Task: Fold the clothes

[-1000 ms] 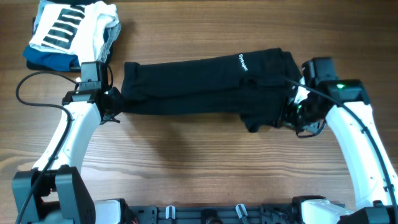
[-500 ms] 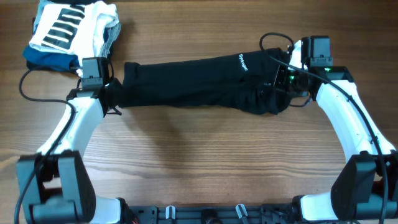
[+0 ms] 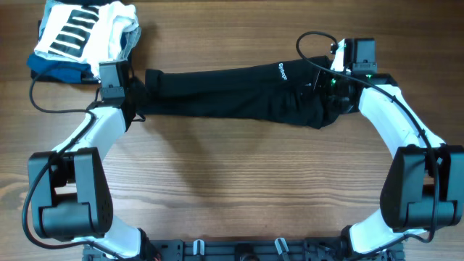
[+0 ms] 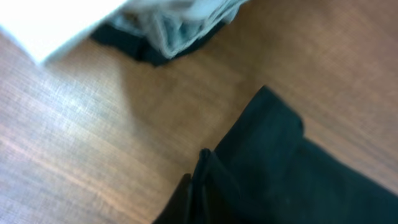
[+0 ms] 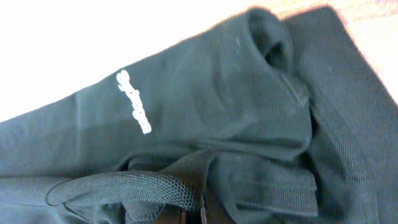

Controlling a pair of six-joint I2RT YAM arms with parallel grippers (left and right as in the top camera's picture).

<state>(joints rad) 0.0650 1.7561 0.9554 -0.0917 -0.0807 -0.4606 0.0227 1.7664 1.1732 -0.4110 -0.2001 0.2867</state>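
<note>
Fingers of your left gripper [image 3: 136, 101] pinch the clothes [image 3: 225, 94] at the left end, right gripper [image 3: 328, 90] clamped on bunched fabric at the right end; garment lies stretched across the table [image 3: 217, 174], lettering [image 3: 283, 73] up, folded pile [image 3: 80, 36] near far-left.

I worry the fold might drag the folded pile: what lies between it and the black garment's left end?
Only bare wooden table separates pile and black garment, clearest in the left wrist view; overhead, the left arm's wrist hangs over that gap.
</note>
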